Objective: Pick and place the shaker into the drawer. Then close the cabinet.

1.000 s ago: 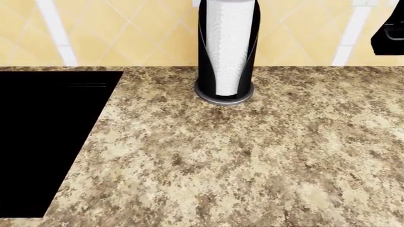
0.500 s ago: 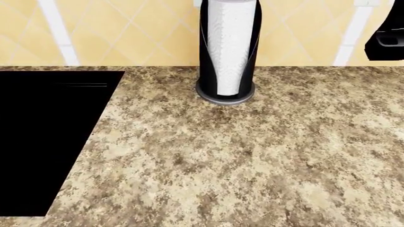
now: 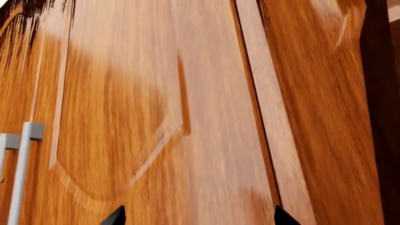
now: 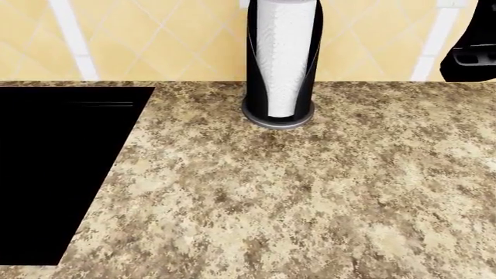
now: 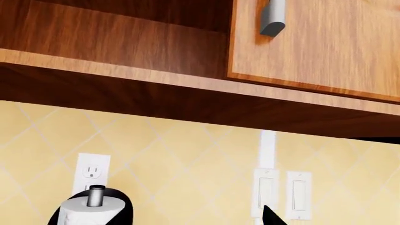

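Note:
Neither the shaker nor the drawer shows in any view. My left gripper (image 3: pixel 198 218) is open, its two dark fingertips (image 3: pixel 116 217) wide apart and nothing between them; it faces an arched-panel wooden cabinet door (image 3: pixel 156 117) at close range. My right gripper (image 5: pixel 196 219) is held high, facing the yellow tiled wall, and is open and empty; two dark fingertips show. In the head view a black part of the right arm (image 4: pixel 471 57) pokes in at the far right, above the counter's back edge.
A speckled granite counter (image 4: pixel 294 192) fills the head view. A paper towel roll in a black holder (image 4: pixel 280 61) stands at its back. A black recess (image 4: pixel 54 168) lies on the left. Overhead are an upper cabinet door (image 5: pixel 312 42) and wall switches (image 5: pixel 281 192). A silver bar handle (image 3: pixel 20 173) is on the door.
The black part of the right arm has come further left and lower into the head view. The head view has shifted slightly, so the towel holder sits a little further right.

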`<state>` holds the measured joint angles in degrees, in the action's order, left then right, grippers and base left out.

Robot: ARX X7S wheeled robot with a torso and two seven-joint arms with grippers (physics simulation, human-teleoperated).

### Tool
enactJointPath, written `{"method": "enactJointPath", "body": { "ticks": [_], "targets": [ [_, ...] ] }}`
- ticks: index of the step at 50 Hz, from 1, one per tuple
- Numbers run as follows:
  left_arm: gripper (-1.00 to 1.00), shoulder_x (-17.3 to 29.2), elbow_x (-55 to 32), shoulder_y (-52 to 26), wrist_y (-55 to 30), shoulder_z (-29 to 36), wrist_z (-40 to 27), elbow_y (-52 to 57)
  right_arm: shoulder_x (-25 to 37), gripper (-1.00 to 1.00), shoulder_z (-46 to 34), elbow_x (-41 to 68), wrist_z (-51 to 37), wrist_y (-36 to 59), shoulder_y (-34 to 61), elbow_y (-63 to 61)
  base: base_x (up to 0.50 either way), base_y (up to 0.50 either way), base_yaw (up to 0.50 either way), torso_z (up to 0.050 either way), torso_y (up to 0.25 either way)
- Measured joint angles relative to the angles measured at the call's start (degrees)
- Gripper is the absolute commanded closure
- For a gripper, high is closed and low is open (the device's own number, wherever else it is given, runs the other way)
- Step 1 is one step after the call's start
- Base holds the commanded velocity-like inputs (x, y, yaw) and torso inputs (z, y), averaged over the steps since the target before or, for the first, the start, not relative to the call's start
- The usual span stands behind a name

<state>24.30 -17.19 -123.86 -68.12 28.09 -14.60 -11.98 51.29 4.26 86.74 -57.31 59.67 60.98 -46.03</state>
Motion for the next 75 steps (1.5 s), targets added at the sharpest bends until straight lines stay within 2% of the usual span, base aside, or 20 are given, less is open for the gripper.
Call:
{"method": "enactJointPath", "body": {
  "ticks": [28,59,66,75],
  "targets": [
    [-1.0,-3.4,5.1,0.3,2.6,4.7,-0.2,-0.6,1.0,-1.0,-0.9,1.0,-0.6,-0.1,0.2,0.0,0.0,0.0,0.0,0.0,0.0],
    [-1.0,-9.1,5.1,-1.4,2.4,4.1,-1.0,-7.4,2.6,-1.0,-0.2,1.8,-0.9,-0.8,-1.8,-0.9,0.0,0.0,0.0,0.0,0.0],
    [-1.0,-10.3,6.8,-1.8,3.8,6.7,-0.8,-9.0,2.9,-1.0,0.4,1.4,-0.5,-1.1,-3.2,-1.2,0.0,0.0,0.0,0.001,0.0],
    [-1.0,-11.6,9.7,-2.4,7.9,13.0,-1.0,-11.0,3.5,-1.0,1.6,1.1,-0.3,-1.6,-5.4,-1.8,0.0,0.0,0.0,0.001,0.0]
  ]
}}
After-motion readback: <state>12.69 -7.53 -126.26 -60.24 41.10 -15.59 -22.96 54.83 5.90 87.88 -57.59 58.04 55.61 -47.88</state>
